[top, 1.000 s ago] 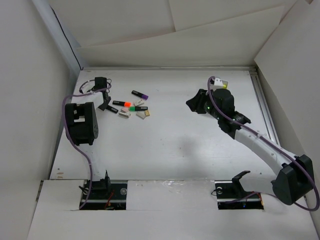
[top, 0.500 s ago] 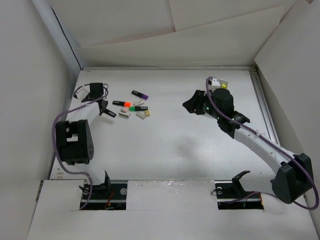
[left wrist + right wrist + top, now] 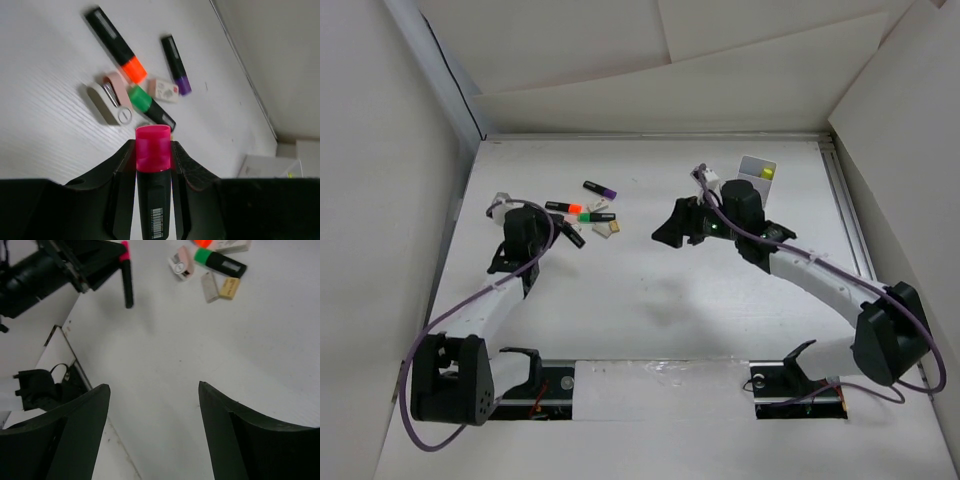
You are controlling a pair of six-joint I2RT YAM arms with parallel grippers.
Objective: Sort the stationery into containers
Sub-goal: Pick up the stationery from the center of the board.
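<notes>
Left wrist: pink-capped marker (image 3: pixel 152 190) pinched in the left claw (image 3: pixel 153 156).
Claw is closed down on the marker at its cap end, one finger on each side. It looks light, rigid, smooth plastic, so it could pivot or slip in a loose grip; a hold on the flat of the barrel seems best. Right claw (image 3: pixel 155 415) is spread wide, nothing in it. Orange-ended marker (image 3: pixel 116 45), green-ended marker (image 3: pixel 150 107), purple-ended marker (image 3: pixel 176 64) and small pieces (image 3: pixel 102 102) sit clustered on the tabletop (image 3: pixel 45 130). White compartment box (image 3: pixel 756 170) is well apart, far right.
</notes>
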